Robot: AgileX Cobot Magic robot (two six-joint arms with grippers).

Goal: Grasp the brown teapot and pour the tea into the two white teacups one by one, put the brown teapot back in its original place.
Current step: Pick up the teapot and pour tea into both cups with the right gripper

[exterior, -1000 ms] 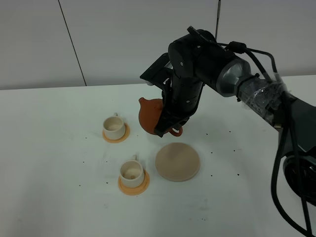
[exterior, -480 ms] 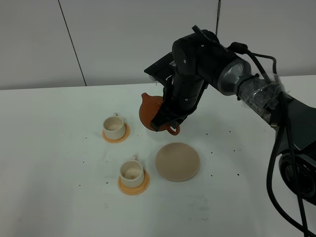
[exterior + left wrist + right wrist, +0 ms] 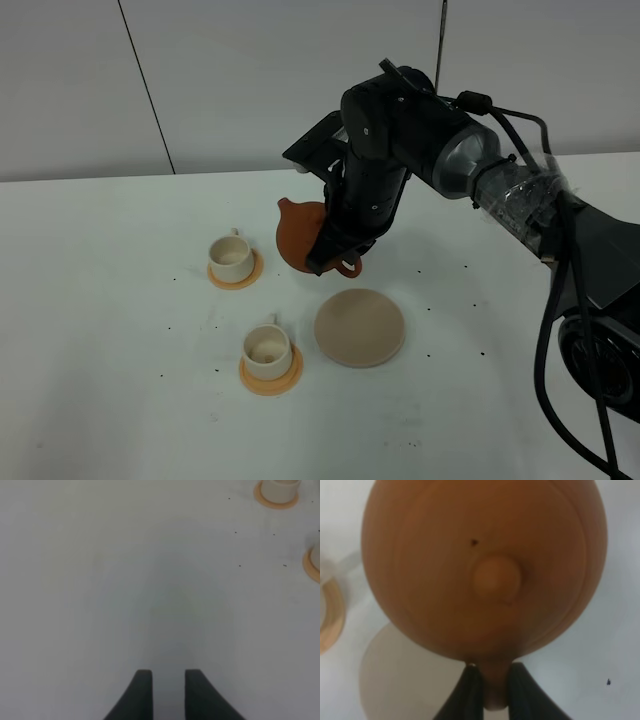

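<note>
The brown teapot [image 3: 298, 232] hangs tilted above the worktop [image 3: 120, 400], between the beige saucer [image 3: 360, 327] and the far teacup [image 3: 231, 256], with its spout toward that cup but not yet over it. A clean pour likely needs the spout centred over the cup's mouth before tipping further, and slowly, lest the lid [image 3: 495, 577] slip. The near teacup [image 3: 267, 346] comes after. The right fingers [image 3: 469, 692] pinch the loop handle [image 3: 492, 692] tight; the left fingers [image 3: 142, 695] stand slightly parted, empty.
</note>
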